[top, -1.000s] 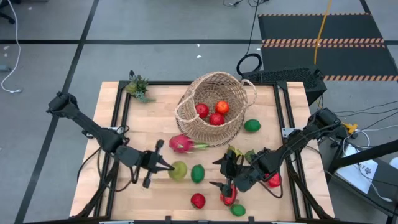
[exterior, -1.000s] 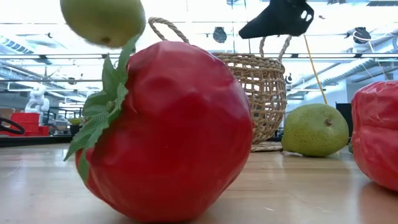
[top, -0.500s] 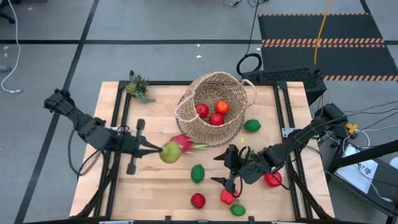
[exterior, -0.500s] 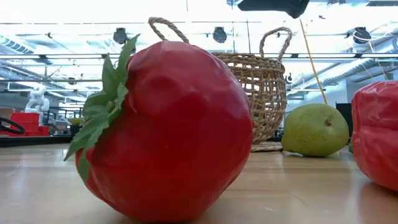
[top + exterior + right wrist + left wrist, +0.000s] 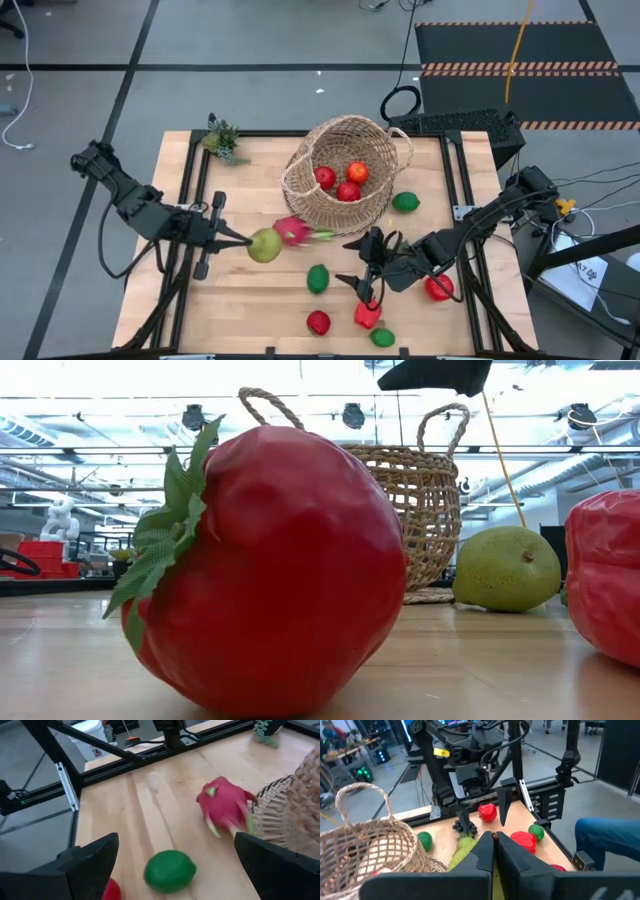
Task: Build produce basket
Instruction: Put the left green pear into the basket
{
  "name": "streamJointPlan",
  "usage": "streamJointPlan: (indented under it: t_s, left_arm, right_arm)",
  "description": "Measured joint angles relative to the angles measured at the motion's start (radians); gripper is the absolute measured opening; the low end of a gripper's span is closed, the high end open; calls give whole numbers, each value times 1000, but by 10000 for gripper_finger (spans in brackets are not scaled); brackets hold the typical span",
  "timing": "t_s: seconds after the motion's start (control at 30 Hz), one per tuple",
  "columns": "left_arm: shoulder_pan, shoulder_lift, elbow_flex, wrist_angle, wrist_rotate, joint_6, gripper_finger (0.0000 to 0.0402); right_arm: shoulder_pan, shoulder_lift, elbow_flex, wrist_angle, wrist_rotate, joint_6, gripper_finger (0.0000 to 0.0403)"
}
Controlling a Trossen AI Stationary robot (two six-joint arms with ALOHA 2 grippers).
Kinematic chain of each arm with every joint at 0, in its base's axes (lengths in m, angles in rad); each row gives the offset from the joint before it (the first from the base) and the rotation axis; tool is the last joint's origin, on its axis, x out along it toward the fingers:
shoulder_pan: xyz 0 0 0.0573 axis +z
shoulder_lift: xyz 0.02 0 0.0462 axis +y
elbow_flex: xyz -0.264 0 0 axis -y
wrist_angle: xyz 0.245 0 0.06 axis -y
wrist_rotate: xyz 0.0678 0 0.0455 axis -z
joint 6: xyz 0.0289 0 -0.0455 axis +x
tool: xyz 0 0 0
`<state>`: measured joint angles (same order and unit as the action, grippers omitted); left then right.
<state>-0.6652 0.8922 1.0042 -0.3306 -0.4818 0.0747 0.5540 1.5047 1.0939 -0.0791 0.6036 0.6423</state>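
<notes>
The basket [image 5: 345, 172] stands upright in the upper middle of the high view, mouth up, with three red fruits [image 5: 342, 181] inside. That is a small share of the produce, so the task looks early to midway. Still out on the surface [image 5: 260, 310]: a dragonfruit [image 5: 291, 231] touching the basket's rim, a lime [image 5: 405, 202] just right of the basket, a second lime [image 5: 318, 278] at lower middle, a red fruit [image 5: 318, 322] and a pepper [image 5: 366, 314] near the lower edge, another green fruit [image 5: 382, 337], and a tomato [image 5: 437, 289] at lower right.

The left end effector [image 5: 243, 241] is clamped shut on a pear [image 5: 264, 245], held just left of the dragonfruit. The right end effector [image 5: 362, 262] hangs with its jaws spread wide and empty, above the lime and pepper.

Compared with a second ago, the pear has been carried up and left from beside the lower lime toward the dragonfruit, and the right end effector has risen off the pepper region. The fruits in the basket are unchanged.
</notes>
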Motion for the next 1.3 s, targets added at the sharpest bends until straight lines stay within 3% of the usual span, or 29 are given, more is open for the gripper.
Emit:
streamJointPlan:
  t_s: [0.37, 0.93, 1.1, 1.3]
  left_arm:
    - [-44, -1, 0, -9, -1, 165, 7]
    - [-41, 64, -1, -9, -29, 295, 15]
    - [-41, 89, -1, 20, -36, 353, 11]
    - [-41, 111, -1, 52, -36, 419, 14]
  right_arm:
    - [12, 0, 0, 0, 2, 104, 391]
    - [33, 0, -8, -12, -22, 18, 391]
    - [81, 2, -53, 3, -30, 135, 391]
    - [95, 1, -80, 2, -27, 148, 391]
